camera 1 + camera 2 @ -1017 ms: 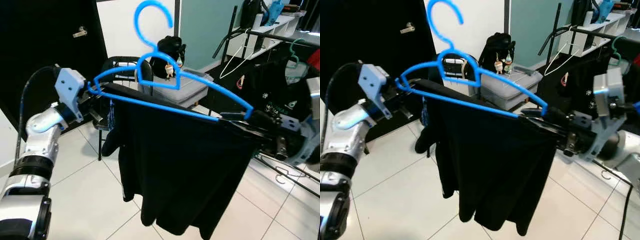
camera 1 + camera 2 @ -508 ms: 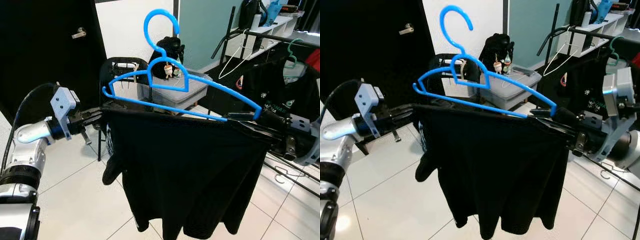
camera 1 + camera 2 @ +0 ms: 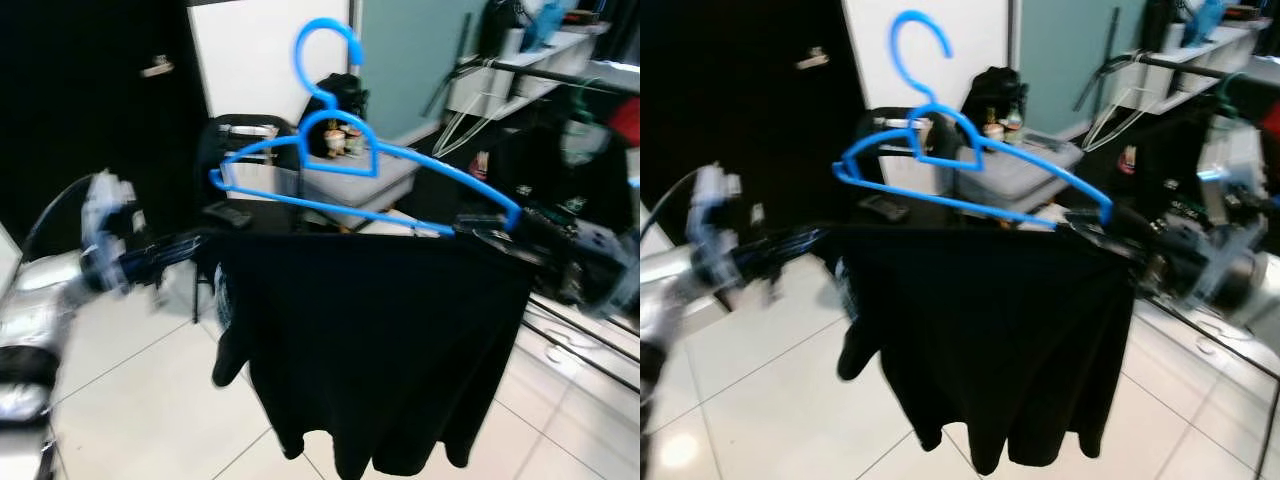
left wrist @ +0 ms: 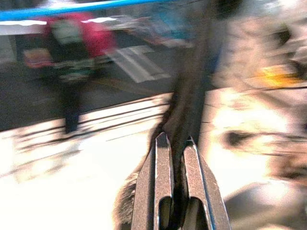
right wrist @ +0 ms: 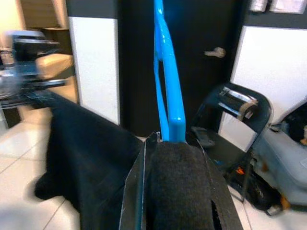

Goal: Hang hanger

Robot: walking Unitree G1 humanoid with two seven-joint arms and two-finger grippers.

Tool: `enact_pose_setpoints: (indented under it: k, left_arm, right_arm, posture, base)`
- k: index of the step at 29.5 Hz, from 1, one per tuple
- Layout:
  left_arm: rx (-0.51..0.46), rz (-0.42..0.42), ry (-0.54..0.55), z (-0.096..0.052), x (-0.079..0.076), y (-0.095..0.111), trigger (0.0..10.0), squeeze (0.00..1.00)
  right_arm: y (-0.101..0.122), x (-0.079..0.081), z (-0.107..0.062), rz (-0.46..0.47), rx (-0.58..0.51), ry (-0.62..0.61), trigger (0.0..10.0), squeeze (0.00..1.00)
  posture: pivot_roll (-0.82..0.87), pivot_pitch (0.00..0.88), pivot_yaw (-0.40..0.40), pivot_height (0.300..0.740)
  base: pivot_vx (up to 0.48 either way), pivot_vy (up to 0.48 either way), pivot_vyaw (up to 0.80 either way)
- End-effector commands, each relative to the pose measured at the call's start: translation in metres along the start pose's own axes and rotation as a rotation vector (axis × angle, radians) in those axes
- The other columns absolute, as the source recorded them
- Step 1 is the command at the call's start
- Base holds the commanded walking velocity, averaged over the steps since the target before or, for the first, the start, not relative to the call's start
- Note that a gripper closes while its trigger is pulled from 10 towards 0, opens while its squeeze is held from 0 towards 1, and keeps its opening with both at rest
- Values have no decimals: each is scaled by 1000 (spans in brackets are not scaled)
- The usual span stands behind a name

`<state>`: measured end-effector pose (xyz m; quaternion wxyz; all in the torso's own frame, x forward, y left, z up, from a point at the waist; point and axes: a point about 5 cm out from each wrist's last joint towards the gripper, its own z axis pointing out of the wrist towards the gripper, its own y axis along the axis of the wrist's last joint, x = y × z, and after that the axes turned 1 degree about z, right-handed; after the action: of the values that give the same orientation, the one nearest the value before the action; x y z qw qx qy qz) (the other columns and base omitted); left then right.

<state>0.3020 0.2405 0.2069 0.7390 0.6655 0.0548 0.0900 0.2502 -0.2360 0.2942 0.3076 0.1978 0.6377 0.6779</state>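
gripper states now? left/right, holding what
Left gripper: shut on the black garment.
Right gripper: shut on the blue hanger end and garment.

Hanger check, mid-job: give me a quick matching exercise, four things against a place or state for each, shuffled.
Things:
1. blue hanger
2. black garment
3. left gripper
4. right gripper

States:
A. pinching the garment's edge on the robot's left
C. clamped at the hanger's right end
B. held up in the air, hook on top
D. draped below the hanger bar

Pairs: 1-B, 2-D, 3-A, 4-C
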Motion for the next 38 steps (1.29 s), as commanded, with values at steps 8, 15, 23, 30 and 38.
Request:
enact_pose_setpoints:
  k: [8, 15, 23, 30, 38]
  left_arm:
    - [-273, -101, -253, 15, -25, 29, 10000, 0]
    - [-285, -78, -186, 47, -27, 12, 10000, 0]
    - [-24, 79, 155, 89, -6, -29, 10000, 0]
    - [153, 168, 426, 109, 8, -59, 10000, 0]
    - [308, 350, 658, 105, 20, -76, 10000, 0]
  right_arm:
    - [-14, -16, 23, 75, -102, -227, 10000, 0]
    - [-30, -15, 48, 152, -171, -349, 10000, 0]
    - [-63, -11, 75, 186, -72, -529, 10000, 0]
    - [-90, 6, 97, 173, 37, -577, 10000, 0]
    - [-112, 36, 113, 167, 122, -516, 10000, 0]
  posture:
    - [-162, 0, 59, 740]
    - [-166, 0, 57, 740]
    - [-168, 0, 60, 740]
    - [-171, 0, 59, 740]
    - [-172, 0, 56, 740]
  base:
    - [0, 0, 0]
    - [0, 0, 0]
    - [0, 0, -500]
    - [0, 0, -800]
    - [0, 0, -800]
